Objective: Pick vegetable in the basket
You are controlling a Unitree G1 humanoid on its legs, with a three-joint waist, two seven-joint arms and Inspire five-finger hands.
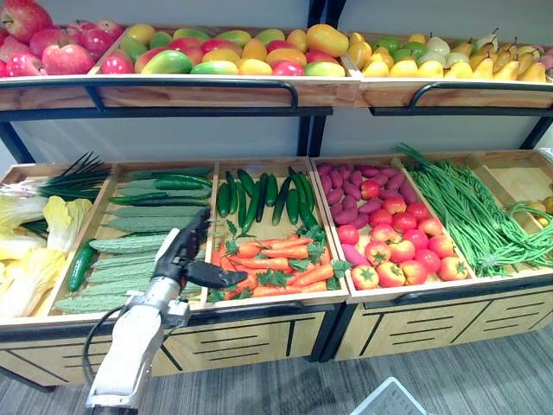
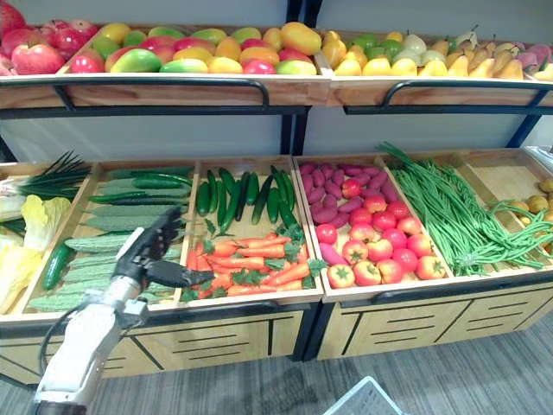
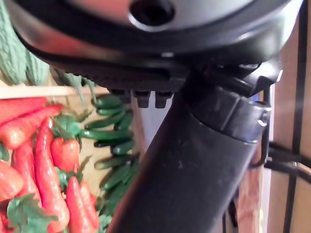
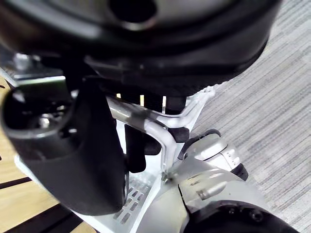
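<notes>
My left hand [image 1: 184, 252] hovers open over the front of the vegetable shelf, fingers straight and thumb [image 3: 194, 170] pointing toward the carrots [image 1: 276, 264]. It holds nothing. It sits at the divider between the ridged green gourds [image 1: 143, 233] and the carrot bin. Past the thumb in the left wrist view lie carrots [image 3: 43, 160] and dark cucumbers [image 3: 114, 131]. A white plastic basket [image 1: 380, 402] shows low at the front, above the floor. In the right wrist view my right hand [image 4: 73, 160] is curled round the basket's white handle [image 4: 163, 133].
Further bins hold cucumbers [image 1: 259, 194], purple sweet potatoes [image 1: 346, 194], tomatoes [image 1: 397, 246], green beans [image 1: 467, 216], and leafy greens [image 1: 34, 251] at the far left. An upper shelf [image 1: 199, 91] of fruit overhangs the back. A black rail [image 1: 259, 309] runs along the front edge.
</notes>
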